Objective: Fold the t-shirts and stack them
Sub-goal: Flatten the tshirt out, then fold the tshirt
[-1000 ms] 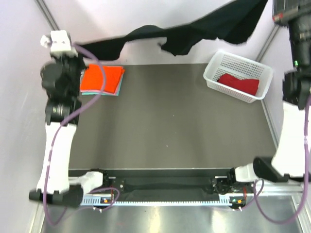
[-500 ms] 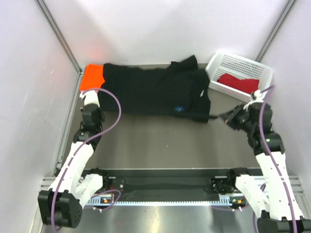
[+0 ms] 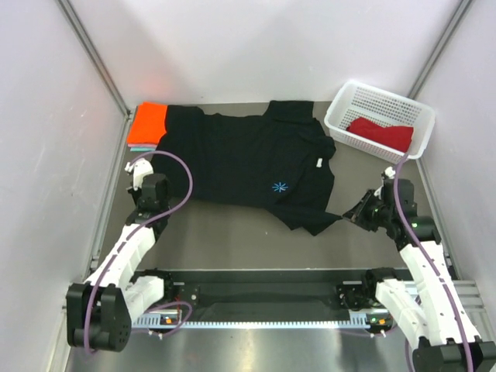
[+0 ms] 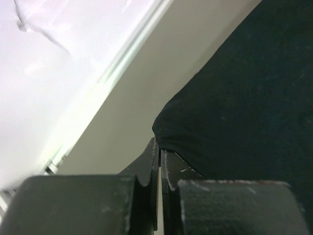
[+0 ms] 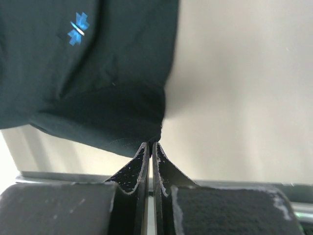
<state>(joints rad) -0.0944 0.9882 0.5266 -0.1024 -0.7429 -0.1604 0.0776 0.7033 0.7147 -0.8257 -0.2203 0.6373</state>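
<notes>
Five tees in play, and the big one has the stage: the black t-shirt (image 3: 240, 159) lies spread flat over the far half of the bench (image 3: 248, 240), soft matte cloth with a small blue star-like print (image 3: 277, 187) toward its near hem. At its near left corner, close to the bench's left edge, the left end effector (image 4: 159, 147) has its dark fingers pressed together on the hem, pinching the cloth right at the tips. Over toward the right edge, the right end effector (image 5: 151, 144) does the same, jaws squeezed onto the shirt's near right corner, which bunches into a point there. That makes two end effectors and one shirt stretched between them. In the far left corner sits the folded orange t-shirt (image 3: 149, 124), bright and square-edged, its right side covered by the black cloth. A sliver of the teal t-shirt (image 3: 139, 146) peeks out beneath it. In the far right corner stands one white basket (image 3: 341, 105), rectangular plastic mesh, with the dark red t-shirt (image 3: 380, 132) crumpled inside.
</notes>
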